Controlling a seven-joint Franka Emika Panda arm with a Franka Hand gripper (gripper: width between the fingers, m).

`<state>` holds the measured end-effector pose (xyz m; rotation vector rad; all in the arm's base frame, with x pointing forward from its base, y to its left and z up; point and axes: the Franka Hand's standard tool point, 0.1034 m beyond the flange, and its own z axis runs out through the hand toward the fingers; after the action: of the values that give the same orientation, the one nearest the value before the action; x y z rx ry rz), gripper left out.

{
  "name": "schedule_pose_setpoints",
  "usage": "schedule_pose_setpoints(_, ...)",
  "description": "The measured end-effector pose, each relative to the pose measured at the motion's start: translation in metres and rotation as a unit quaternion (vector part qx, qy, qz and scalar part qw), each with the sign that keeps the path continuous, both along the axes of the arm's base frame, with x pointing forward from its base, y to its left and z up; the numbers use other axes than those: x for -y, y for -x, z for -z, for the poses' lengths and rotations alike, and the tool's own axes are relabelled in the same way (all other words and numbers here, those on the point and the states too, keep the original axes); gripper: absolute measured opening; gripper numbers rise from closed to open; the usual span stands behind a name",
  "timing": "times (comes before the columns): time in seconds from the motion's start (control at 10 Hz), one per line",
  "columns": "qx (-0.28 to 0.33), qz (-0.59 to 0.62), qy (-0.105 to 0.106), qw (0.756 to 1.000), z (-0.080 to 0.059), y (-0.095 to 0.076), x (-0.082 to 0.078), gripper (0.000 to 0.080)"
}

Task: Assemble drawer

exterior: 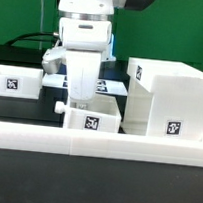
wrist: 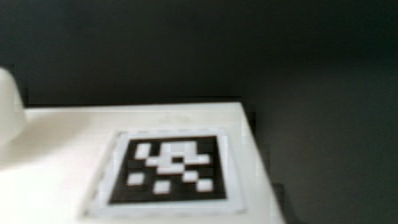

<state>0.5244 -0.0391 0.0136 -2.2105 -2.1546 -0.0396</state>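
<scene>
The drawer's large cube housing (exterior: 168,96) stands at the exterior view's right, closed side up, with a tag on its front. One small tray (exterior: 15,82) sits at the left. A second tray (exterior: 92,117) with a side knob (exterior: 61,107) lies in the middle, against the housing. My gripper (exterior: 80,90) hangs straight down at the left rim of this middle tray; its fingers look close together, but I cannot tell whether they grip anything. The wrist view shows only a blurred white surface (wrist: 71,130) with a tag (wrist: 171,168) and no fingers.
A long low white rail (exterior: 96,141) runs across the front. The marker board (exterior: 109,87) lies on the black table behind the gripper. A green backdrop stands behind the arm. Black table (wrist: 320,120) shows beside the white surface in the wrist view.
</scene>
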Motion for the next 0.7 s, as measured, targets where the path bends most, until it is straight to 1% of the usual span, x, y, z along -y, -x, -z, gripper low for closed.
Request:
schedule_pose_setpoints(0.1,0.0,-0.004,-0.002,1.0,0.002,0.001,0.007,0.0041)
schedule_pose_setpoints(0.2,-0.001,0.001,0.0,1.0,0.002,0.002,0.01,0.0041)
schedule_pose_setpoints(0.4,-0.002,0.001,-0.001,1.0,0.002,0.002,0.008,0.0041)
schedule_pose_setpoints(0.6,-0.004,-0.008,-0.003,1.0,0.0,-0.006,-0.004,0.0041)
schedule_pose_setpoints(0.7,-0.001,-0.012,-0.004,1.0,-0.002,-0.011,-0.007,0.0041)
